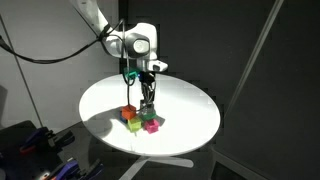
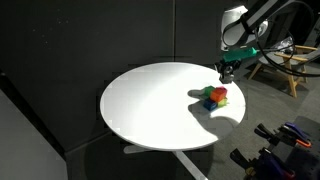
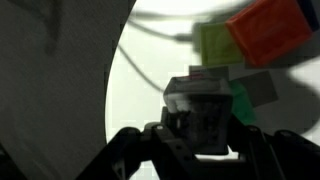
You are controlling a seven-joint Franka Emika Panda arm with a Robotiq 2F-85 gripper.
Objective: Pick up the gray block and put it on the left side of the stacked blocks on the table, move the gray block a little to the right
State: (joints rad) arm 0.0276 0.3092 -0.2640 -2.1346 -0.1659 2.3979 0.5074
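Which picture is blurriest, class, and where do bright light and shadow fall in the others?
Wrist view: blurriest; the small dull gray cube in the dark gripper and the orange cube look soft-edged. Both exterior views: sharper, with the round white table glowing against dark surroundings. In an exterior view, the stacked bright cubes throw a gray shadow on the tabletop.

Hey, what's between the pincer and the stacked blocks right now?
Only the gray block, gripped in the pincer; the wrist view shows the stacked blocks right beyond it.
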